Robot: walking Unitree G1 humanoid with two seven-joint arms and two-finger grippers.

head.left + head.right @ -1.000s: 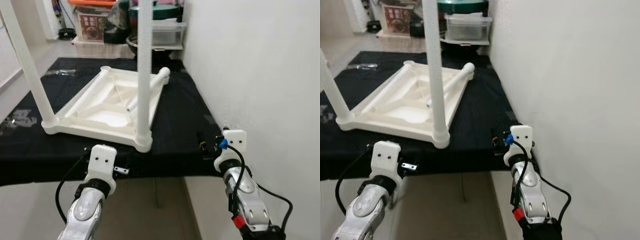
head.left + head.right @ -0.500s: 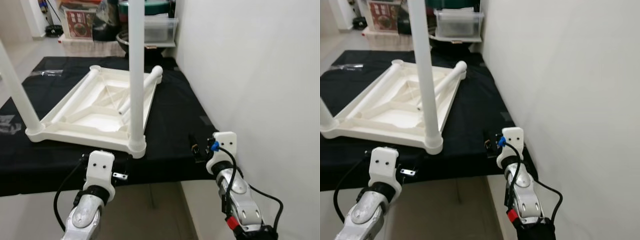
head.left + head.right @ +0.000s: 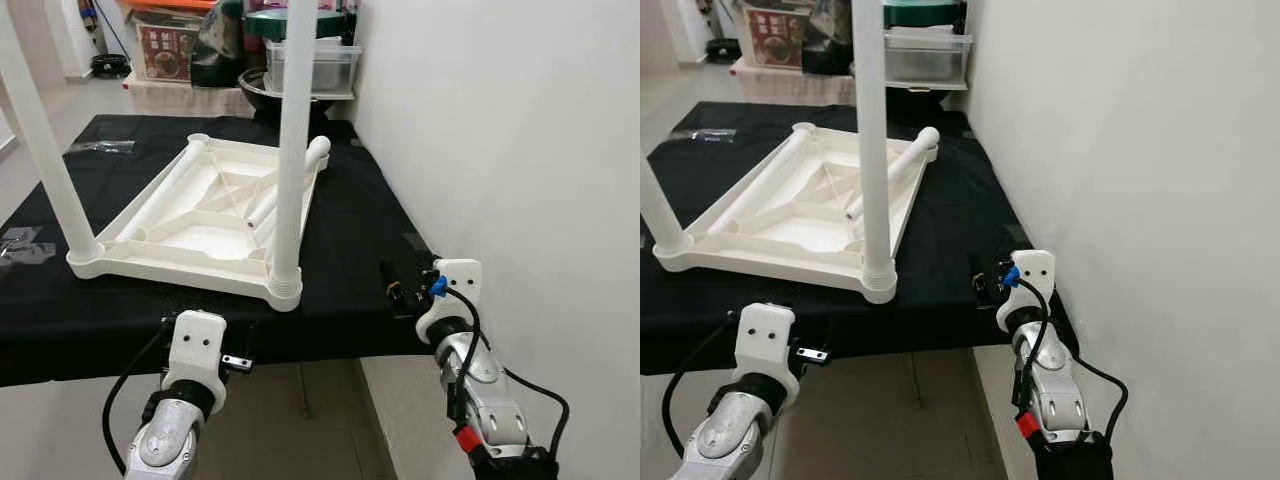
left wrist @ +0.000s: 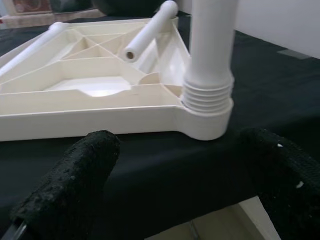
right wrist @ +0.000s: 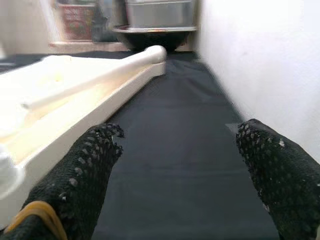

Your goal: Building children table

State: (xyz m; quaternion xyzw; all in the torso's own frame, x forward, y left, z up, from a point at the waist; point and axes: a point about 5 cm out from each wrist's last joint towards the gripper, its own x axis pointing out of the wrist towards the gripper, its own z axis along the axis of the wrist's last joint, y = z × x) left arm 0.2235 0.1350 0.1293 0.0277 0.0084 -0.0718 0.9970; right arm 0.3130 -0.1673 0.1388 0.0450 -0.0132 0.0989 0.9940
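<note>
A white plastic children's table (image 3: 190, 240) lies upside down on a black-covered surface (image 3: 360, 230). One leg (image 3: 293, 150) stands screwed into its near right corner. Another leg (image 3: 45, 150) stands at the near left corner. A loose leg (image 3: 905, 160) lies across the underside, and a second lies along the left rim. My left gripper (image 4: 185, 165) is open just before the front edge, facing the near right corner socket (image 4: 207, 107). My right gripper (image 5: 175, 170) is open at the surface's right front corner, holding nothing.
A white wall (image 3: 520, 150) runs close along the right side. Plastic bins and a dark bowl (image 3: 310, 65) stand on a shelf behind the surface. A small clear bag (image 3: 100, 147) lies at the far left of the cloth. Tiled floor (image 3: 300, 420) shows below the front edge.
The whole view has shifted as the camera moved. Both grippers stay low at the front edge, still open. Nothing was taken hold of.
</note>
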